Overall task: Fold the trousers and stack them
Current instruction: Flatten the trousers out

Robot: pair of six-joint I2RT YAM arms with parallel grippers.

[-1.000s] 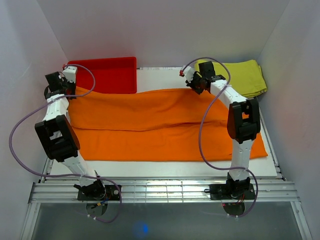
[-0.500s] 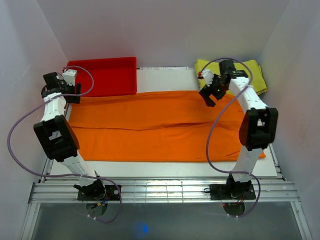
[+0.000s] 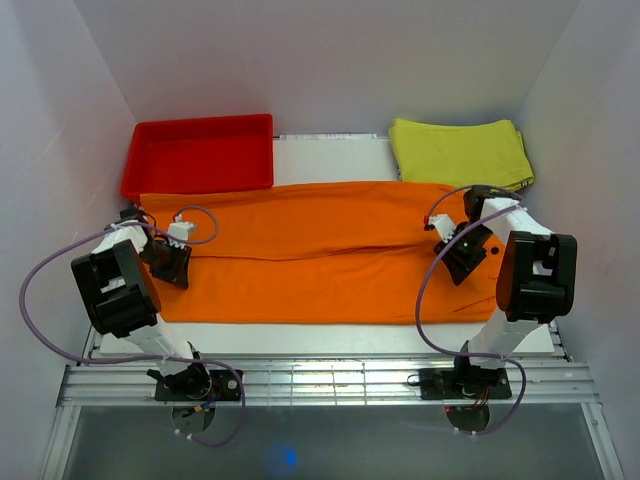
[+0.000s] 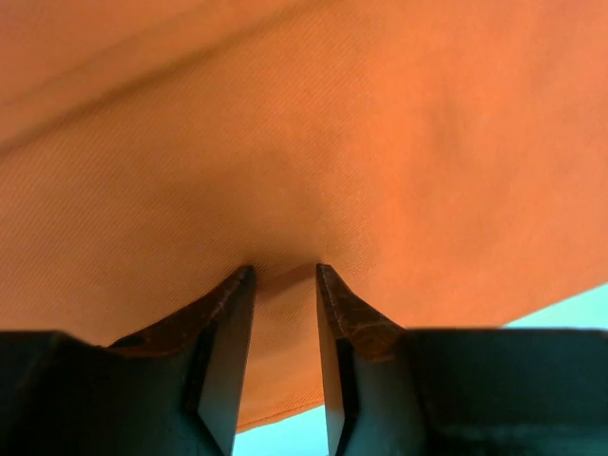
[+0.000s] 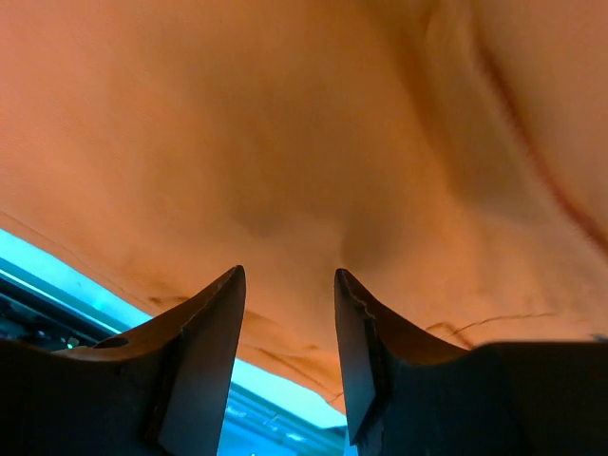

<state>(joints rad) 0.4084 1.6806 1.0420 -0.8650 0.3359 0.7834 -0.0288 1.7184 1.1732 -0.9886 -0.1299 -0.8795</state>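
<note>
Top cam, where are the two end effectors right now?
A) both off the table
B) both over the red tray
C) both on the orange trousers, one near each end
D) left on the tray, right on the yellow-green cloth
C: the top view shows the left end effector and right end effector down on the trousers near opposite ends, and both wrist views show orange fabric at the fingertips.

You have the trousers [image 3: 320,250] lying across the middle of the frame, on the table [image 3: 330,158]. Behind them, the tray [image 3: 200,152] sits at upper left and the folded cloth [image 3: 460,152] at upper right. The left gripper [image 3: 170,262] rests on their left end, the right gripper [image 3: 462,255] on their right end.
</note>
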